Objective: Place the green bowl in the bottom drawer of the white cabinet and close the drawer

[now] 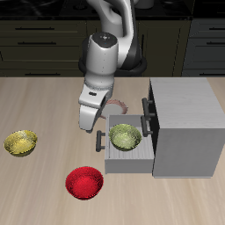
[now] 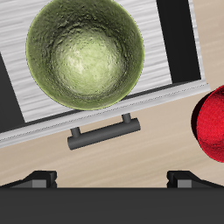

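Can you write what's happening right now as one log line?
green bowl: in bottom drawer | drawer: open | pincer: open, empty, above handle

Red bowl (image 1: 85,183), yellow bowl (image 1: 21,142), table (image 1: 35,189).

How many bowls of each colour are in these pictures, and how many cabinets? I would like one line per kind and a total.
Green bowl, in the open bottom drawer: 1
Yellow bowl, on the table: 1
Red bowl, on the table: 1
White cabinet: 1
Total: 4 things (3 bowls, 1 cabinet)
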Controlling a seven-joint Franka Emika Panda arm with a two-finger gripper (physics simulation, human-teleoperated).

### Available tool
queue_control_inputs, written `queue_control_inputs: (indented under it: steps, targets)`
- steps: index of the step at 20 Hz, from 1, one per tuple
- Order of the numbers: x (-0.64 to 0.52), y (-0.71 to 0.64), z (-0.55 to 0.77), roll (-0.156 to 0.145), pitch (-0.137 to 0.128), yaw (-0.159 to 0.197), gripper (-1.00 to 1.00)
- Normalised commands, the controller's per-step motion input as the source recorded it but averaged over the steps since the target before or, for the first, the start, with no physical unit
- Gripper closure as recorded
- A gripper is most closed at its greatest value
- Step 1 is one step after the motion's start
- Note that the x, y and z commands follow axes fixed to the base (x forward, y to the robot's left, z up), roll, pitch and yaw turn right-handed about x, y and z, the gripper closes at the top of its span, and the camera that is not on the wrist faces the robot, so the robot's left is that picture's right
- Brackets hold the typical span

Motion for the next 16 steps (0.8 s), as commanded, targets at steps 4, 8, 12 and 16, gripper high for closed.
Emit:
queue_control_inputs:
  steps: [4, 8, 12, 16]
  targets:
    - [-0.11, 0.01, -0.19, 0.033, 0.035, 0.076, -1.00]
    - [-0.06, 0.05, -0.04, 0.051, -0.011, 0.046, -1.00]
    - [-0.06, 0.00, -0.08, 0.028, 0.006, 0.038, -1.00]
    - [0.00, -0.07, -0.08, 0.003, -0.007, -0.005, -1.00]
